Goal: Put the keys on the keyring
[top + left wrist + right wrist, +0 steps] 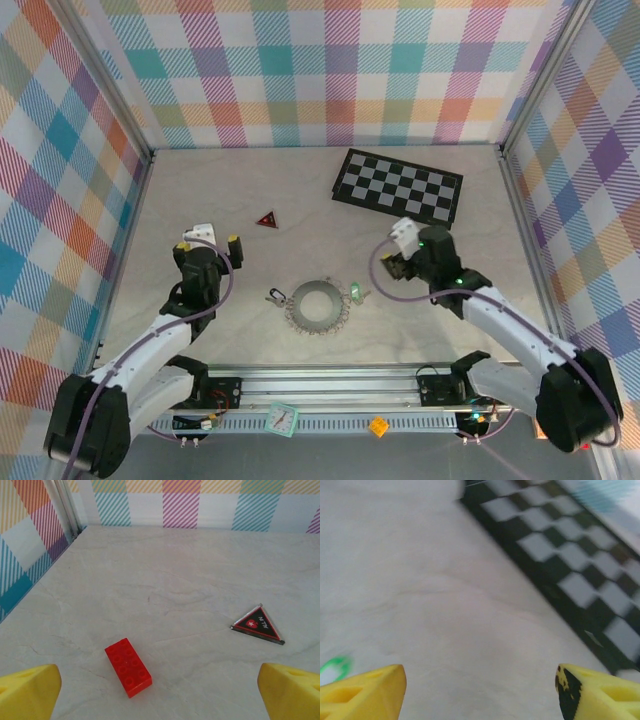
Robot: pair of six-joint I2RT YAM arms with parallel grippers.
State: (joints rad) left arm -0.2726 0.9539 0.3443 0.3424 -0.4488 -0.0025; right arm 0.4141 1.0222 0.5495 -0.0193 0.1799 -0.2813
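Keyring [316,306]: lies flat on the table, near centre, between the arms.
Green-tagged key [355,292]: at the keyring's right rim.
Black-clip key [277,295]: at its left rim.
Left gripper [160,692]: jaws spread, empty, left of the keyring and apart from it.
Right gripper [480,690]: jaws spread, empty, off to the right.
Progress: cannot tell whether either key is threaded. If they are, the task is nearly done; if not, both keys are left to do.

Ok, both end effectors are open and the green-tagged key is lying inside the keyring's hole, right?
Not quite. The green-tagged key lies outside the keyring, by its right rim, as the top external view shows. The left end effector and right end effector are both open.
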